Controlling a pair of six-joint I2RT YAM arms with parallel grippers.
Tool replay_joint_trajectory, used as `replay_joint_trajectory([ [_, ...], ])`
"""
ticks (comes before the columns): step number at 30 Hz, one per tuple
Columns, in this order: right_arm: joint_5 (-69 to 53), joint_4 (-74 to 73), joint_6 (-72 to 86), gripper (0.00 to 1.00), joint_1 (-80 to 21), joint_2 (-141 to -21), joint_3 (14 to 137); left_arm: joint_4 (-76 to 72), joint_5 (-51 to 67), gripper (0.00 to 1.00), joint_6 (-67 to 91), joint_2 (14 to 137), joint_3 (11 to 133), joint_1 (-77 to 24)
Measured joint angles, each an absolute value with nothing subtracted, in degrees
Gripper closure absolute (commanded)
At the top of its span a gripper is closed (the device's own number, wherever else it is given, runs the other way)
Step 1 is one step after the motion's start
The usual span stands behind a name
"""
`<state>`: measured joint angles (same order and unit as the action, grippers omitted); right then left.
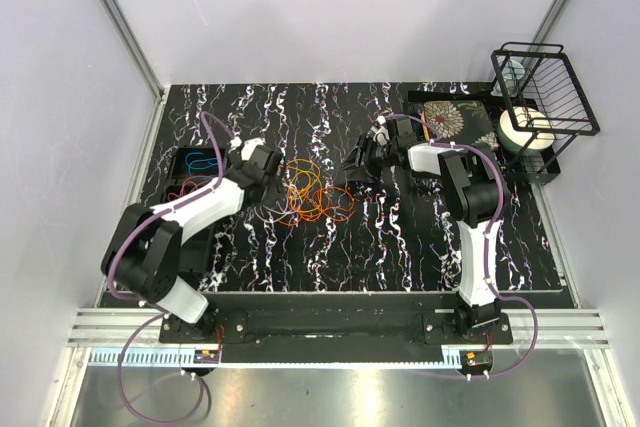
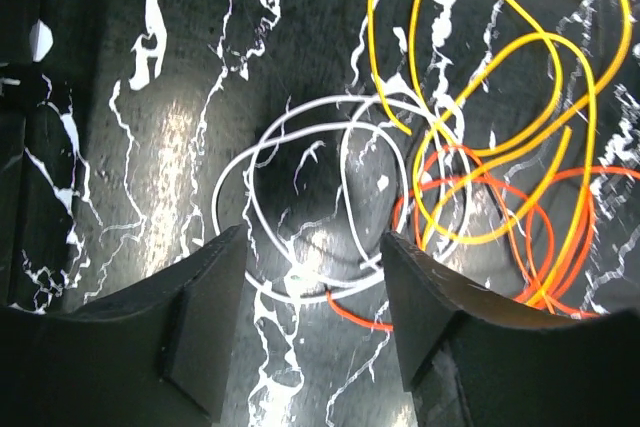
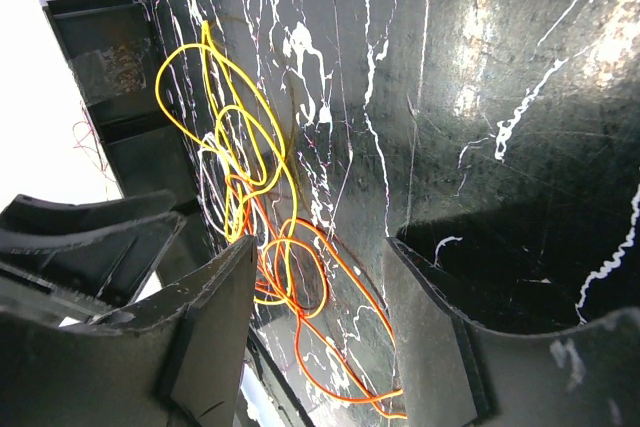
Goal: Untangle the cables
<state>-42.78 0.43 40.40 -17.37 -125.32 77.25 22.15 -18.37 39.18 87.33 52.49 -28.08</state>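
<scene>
At the left gripper: spread wide, clasping nothing, low over the black marbled table. Just ahead of its fingers, seen through the gap, a pale white cable in overlapping loops. Crossing those on one side, a yellow cable in big loose curves and an orange cable among them, with one orange strand running in just beside a finger. At the right gripper: gaping too, empty, tilted toward the same heap from the opposite side, near it but not touching. From above, the cables bunched in one tangle mid-table between the two grippers, closer to the left one. Further left, beside the left arm, a black tray with a blue cable and a reddish one inside. Off at the far right corner, a black wire rack, a white roll at its base, and a flower-patterned mat just beside.
</scene>
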Motion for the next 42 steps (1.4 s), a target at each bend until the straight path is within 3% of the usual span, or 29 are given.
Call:
replay_joint_trajectory([
  [10, -43.0, 0.4, 40.4, 0.40, -17.4, -125.5, 77.5, 22.7, -20.6, 0.47, 41.0, 93.5, 53.8, -28.1],
  [13, -43.1, 0.4, 40.4, 0.40, -17.4, -125.6, 77.6, 22.9, -21.1, 0.55, 41.9, 94.7, 53.8, -28.1],
  [17, -43.1, 0.4, 40.4, 0.40, -17.4, -125.6, 77.6, 23.0, -21.2, 0.94, 43.0, 95.5, 53.8, -28.1],
  [18, -43.1, 0.4, 40.4, 0.40, -17.4, -125.6, 77.6, 23.1, -21.2, 1.00, 43.1, 95.5, 53.8, -28.1],
  [26, -43.1, 0.4, 40.4, 0.40, -17.4, -125.6, 77.6, 28.7, -21.5, 1.00, 43.3, 94.5, 57.7, -28.6],
  [33, -43.2, 0.4, 40.4, 0.40, -17.4, -125.6, 77.6, 41.1, -25.4, 1.00, 38.6, 75.2, 73.0, -29.1],
  [38, -43.2, 0.4, 40.4, 0.40, -17.4, -125.6, 77.6, 40.5, -31.5, 1.00, 31.5, 58.7, 87.4, -29.1],
  [42, -43.2, 0.5, 40.4, 0.40, -17.4, -125.6, 77.6, 40.7, -35.6, 1.00, 27.7, 51.4, 90.0, -29.1],
])
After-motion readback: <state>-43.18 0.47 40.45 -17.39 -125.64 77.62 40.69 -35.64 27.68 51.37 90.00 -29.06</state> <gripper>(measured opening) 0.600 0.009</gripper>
